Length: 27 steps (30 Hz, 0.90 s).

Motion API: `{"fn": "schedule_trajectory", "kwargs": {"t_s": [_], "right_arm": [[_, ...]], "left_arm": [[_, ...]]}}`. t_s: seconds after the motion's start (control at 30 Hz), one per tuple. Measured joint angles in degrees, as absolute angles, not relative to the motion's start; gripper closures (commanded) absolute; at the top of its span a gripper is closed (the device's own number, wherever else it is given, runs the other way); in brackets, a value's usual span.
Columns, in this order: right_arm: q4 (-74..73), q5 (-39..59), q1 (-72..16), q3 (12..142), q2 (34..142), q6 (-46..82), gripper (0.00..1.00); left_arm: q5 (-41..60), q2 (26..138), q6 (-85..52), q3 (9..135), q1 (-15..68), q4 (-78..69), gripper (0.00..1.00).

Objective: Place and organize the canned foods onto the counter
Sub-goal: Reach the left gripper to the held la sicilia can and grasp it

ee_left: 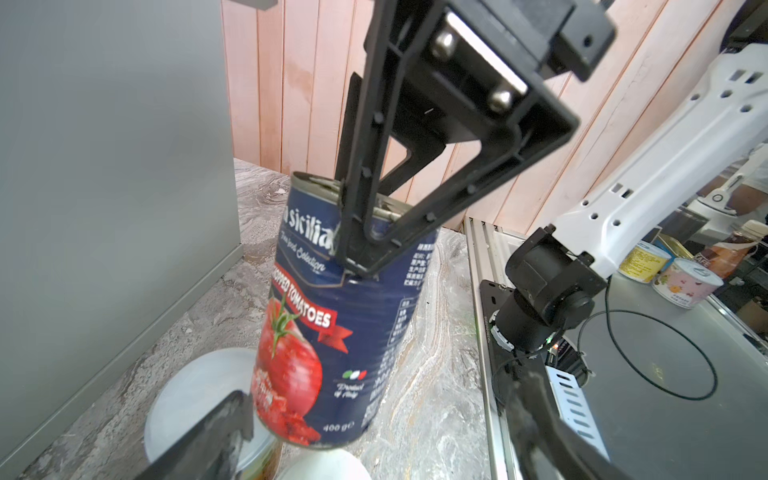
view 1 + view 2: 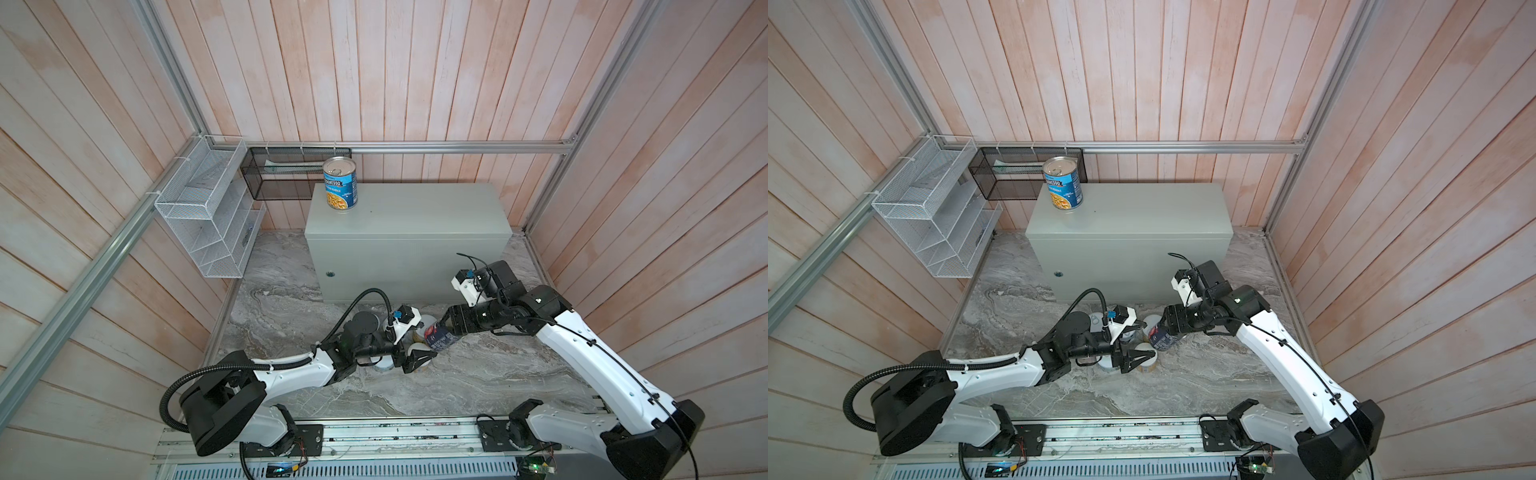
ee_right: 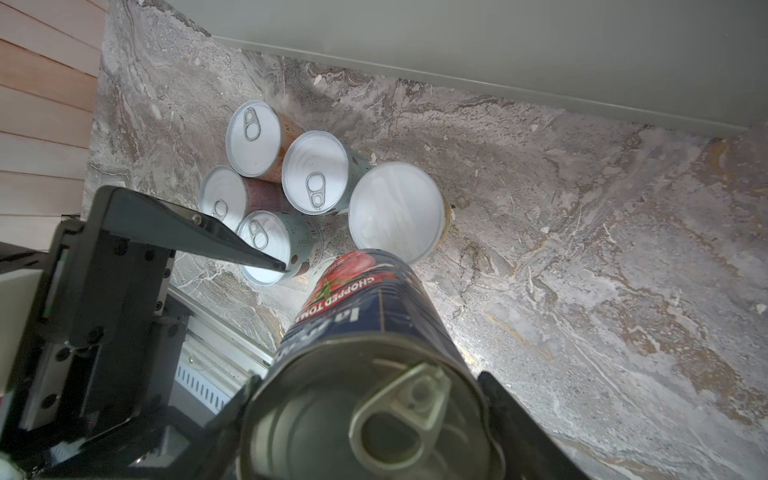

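One can is up top: the light-blue can (image 2: 340,185) stands upright near the left end of the grey metal box (image 2: 415,224), tucked aside, I'd say, so the flat top has room for a row. Down on the marble tabletop (image 2: 478,374), the right hand (image 2: 441,328) is clamped on the navy tomato can (image 1: 332,332). Its fingers pinch the wall just under the top rim from opposite sides. The can hangs tilted, its base apparently clear of the marble and over the bunch below. Gripping high like that leaves the base free to land flat on the box, by my reading. The left hand (image 2: 420,358) has its jaws spread wide and holds nothing, its fingertips just beside the can's lower end. It looks like a steadying stance, though I cannot tell whether a finger touches the label. Four short pull-tab cans (image 3: 316,172) huddle close together, with a white-lidded can (image 3: 395,210) just beside them. A second white lid (image 1: 324,465) peeks out beneath the navy base. All of these sit on the marble near the front of the box. So the tomato can is in the right hand, between the two hands, lower than the box top and near its front.
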<state>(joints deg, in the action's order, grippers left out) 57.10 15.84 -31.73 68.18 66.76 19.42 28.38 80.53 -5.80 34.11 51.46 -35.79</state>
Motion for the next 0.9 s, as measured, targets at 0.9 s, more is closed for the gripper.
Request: {"fn": "schedule_trajectory", "kwargs": {"t_s": [0.9], "right_arm": [[56.2, 22.0, -31.0, 68.2, 63.4, 18.4, 0.59]], "left_arm": [[31.3, 89.2, -6.2, 40.9, 51.5, -38.9, 0.03]]}}
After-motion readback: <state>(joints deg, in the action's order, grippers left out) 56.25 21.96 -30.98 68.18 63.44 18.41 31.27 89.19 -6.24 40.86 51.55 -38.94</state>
